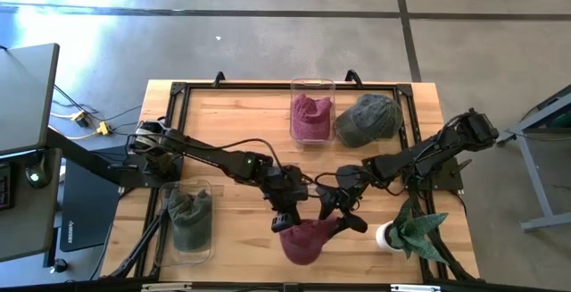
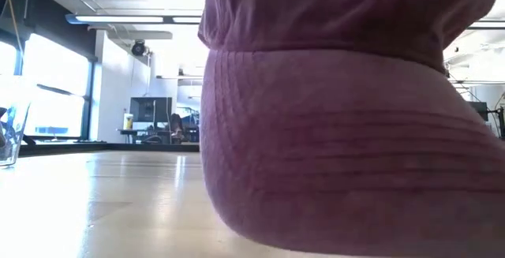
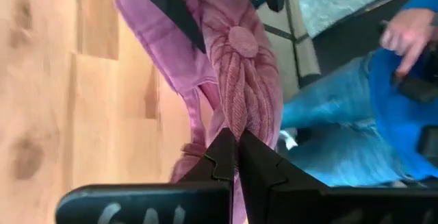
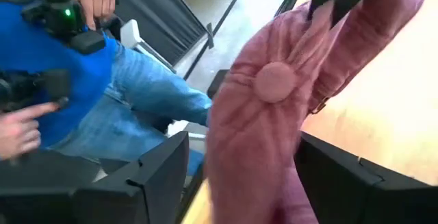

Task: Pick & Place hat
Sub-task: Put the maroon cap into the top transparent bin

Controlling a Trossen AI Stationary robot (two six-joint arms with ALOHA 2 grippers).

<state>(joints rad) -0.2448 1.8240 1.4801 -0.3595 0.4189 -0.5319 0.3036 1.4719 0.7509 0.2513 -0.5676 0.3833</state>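
Observation:
A maroon cap (image 1: 303,241) hangs near the table's near edge and fills the low view (image 2: 347,124). My left gripper (image 1: 287,222) is at the cap's left side and is shut on its cloth (image 3: 237,157). My right gripper (image 1: 343,219) is at the cap's right side and is open. Its two fingers stand wide apart on either side of the crown (image 4: 243,183). The crown's button (image 4: 276,81) faces the right wrist camera. My left gripper pinches a fold of the cap's crown cloth (image 3: 236,125) between its two shut fingers, a short way below the top button (image 3: 241,40) and beside the back strap (image 3: 190,148). The cap's underside is clear of the table (image 2: 260,238). My right gripper straddles the crown; whether its fingers (image 4: 335,176) touch the cloth, I cannot tell.
A clear bin holds a maroon hat (image 1: 310,113) at the far side, and a loose green hat (image 1: 368,119) lies beside it. Another clear bin holds a green hat (image 1: 190,221) near left. A potted plant (image 1: 406,232) stands near right. A person in blue (image 4: 75,73) is beyond the near edge.

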